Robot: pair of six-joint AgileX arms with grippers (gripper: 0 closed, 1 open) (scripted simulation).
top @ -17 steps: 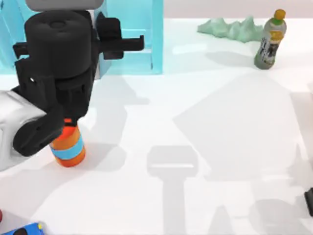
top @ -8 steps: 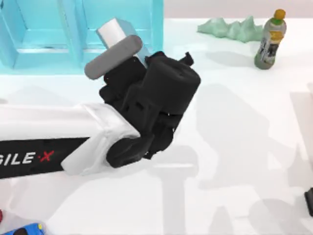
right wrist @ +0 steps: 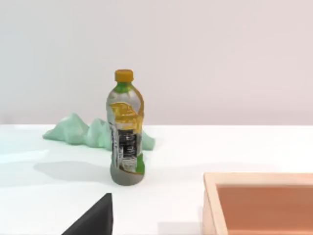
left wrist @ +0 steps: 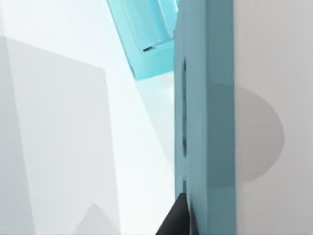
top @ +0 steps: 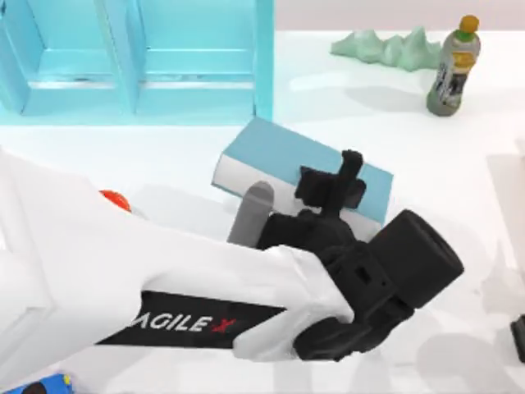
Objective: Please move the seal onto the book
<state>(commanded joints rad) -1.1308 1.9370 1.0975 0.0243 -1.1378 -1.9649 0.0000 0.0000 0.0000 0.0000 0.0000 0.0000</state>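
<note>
Left tool [top: 349,176] holding the book [top: 279,156] above mid-counter [top: 459,164]. Not clamped on the seal. Seal hidden, not visibly set down on the cover. Placement apparently still pending. Right tool [top: 518,338] parked at right edge.

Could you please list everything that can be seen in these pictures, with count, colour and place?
book: one, teal-blue cover with white page edges, mid-table, partly under the left arm.
shelf unit: one, light blue, far left.
bottle: one, green-yellow with orange cap, far right.
crumpled lump: one, pale green, left of the bottle.
orange thing: one, mostly hidden behind the left arm.
blue thing: one, near left edge.
tray: one, tan wood, near the bottle.
left pincer: black, holding the book.
</note>
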